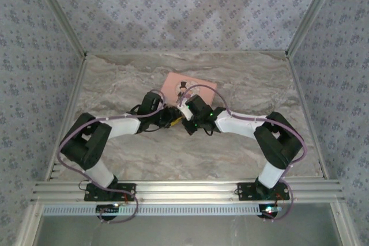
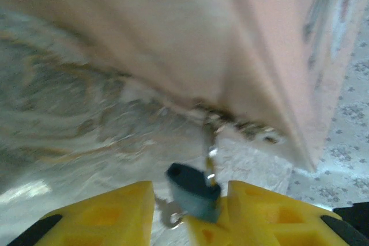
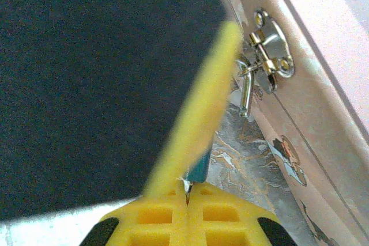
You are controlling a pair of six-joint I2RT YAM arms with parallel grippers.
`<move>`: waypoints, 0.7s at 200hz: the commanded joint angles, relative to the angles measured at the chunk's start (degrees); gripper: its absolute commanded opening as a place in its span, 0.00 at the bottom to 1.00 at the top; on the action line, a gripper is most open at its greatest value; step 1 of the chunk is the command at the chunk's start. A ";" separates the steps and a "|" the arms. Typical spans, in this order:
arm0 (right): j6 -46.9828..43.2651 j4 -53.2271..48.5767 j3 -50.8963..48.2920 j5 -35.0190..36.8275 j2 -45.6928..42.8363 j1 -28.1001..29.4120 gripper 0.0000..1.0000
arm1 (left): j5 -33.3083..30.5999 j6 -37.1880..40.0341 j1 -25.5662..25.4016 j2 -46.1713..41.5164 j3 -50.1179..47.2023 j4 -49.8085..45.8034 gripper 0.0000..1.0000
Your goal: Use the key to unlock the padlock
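The padlock [image 2: 193, 191], a small dark bluish body, hangs by its metal shackle [image 2: 211, 154] from the hasp of the pink tin [image 2: 230, 38]. My left gripper [image 2: 190, 185] is open around it. The body leans on the right finger, and a gap shows on the left with a key ring [image 2: 171, 214] below. My right gripper [image 3: 188, 191] is shut on a sliver of silver key [image 3: 185, 185], just under the teal padlock body [image 3: 200, 168]. The shackle [image 3: 246, 87] passes through the hasp [image 3: 271, 53]. Both grippers [image 1: 168, 117] [image 1: 185, 114] meet at the tin's near edge.
The pink tin [image 1: 189, 87] lies on the marbled table [image 1: 115, 84] behind the grippers. In the right wrist view the left arm's yellow finger [image 3: 202, 102] and black body [image 3: 86, 84] crowd close. Patterned walls enclose the table on three sides.
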 commanded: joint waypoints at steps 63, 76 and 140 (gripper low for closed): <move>-2.99 -5.13 2.94 0.05 2.51 0.89 0.00 | -4.35 3.38 7.48 -9.43 -0.41 -12.05 0.40; -3.68 -5.60 3.21 0.79 2.14 1.06 0.00 | -4.94 4.38 8.63 -10.12 0.54 -13.05 0.40; -6.76 -7.34 3.47 3.79 0.62 1.80 0.00 | -6.79 8.50 12.66 -9.13 5.06 -16.21 0.40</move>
